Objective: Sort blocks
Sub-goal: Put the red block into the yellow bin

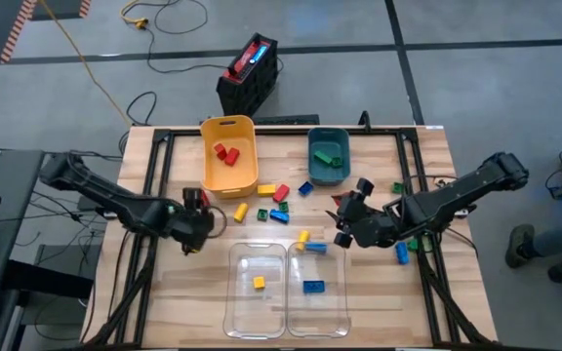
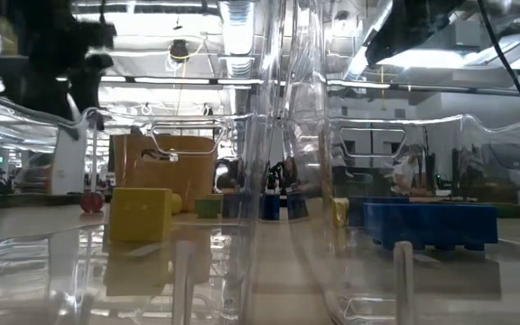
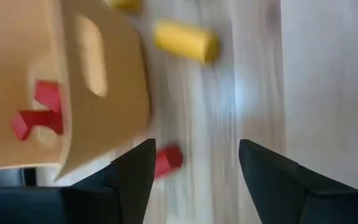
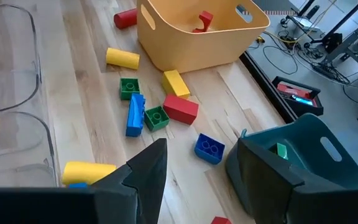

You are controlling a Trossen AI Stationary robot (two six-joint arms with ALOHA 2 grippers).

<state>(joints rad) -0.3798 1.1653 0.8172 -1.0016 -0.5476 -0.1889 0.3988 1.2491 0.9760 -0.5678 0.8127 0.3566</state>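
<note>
The left gripper (image 1: 195,222) hovers over the wooden tabletop (image 1: 193,292) just beside the near corner of the yellow plastic bin (image 1: 228,154), its jaws apart and empty. In the left wrist view a small red plastic brick (image 3: 167,160) lies on the wood between the fingers (image 3: 135,171), close against the bin wall, with a yellow brick (image 3: 186,40) farther off. Two red bricks (image 1: 226,152) lie inside the yellow bin.

The right gripper (image 1: 351,219) hangs over the middle of the tabletop, jaws closed on a red brick. Ahead of it in the right wrist view lies a loose cluster: a square blue brick (image 4: 209,148) nearest, then a red rectangular brick (image 4: 180,109), two green bricks (image 4: 156,117), a long blue brick (image 4: 135,114) and a yellow one (image 4: 175,82). The teal plastic bin (image 1: 328,155) stands beside, holding two green bricks (image 1: 326,156).

Two clear plastic bins (image 1: 286,290) sit at the near edge; one holds a yellow brick (image 1: 259,283), the other a blue brick (image 1: 313,287).
</note>
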